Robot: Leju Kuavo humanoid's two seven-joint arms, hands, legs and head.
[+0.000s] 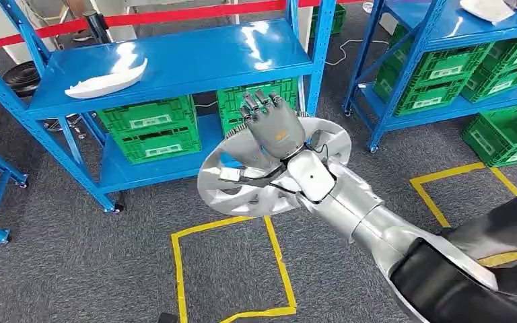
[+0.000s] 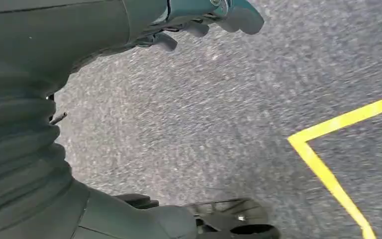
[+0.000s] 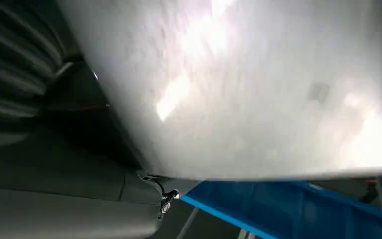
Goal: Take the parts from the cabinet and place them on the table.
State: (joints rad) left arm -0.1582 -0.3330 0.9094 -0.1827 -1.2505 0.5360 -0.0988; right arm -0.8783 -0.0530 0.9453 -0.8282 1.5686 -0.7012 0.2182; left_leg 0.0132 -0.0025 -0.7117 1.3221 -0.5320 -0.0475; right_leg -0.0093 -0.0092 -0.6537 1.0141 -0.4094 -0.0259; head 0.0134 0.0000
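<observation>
right robot hand point(image 1: 272, 124) hiding silver wheel cover's point(image 1: 219, 192) middle

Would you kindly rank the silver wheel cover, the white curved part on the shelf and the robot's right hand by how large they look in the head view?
1. Silver wheel cover, though it is nearer the camera.
2. White curved part, long but thin.
3. Right hand; close to the white part, so this order is unsure.
</observation>
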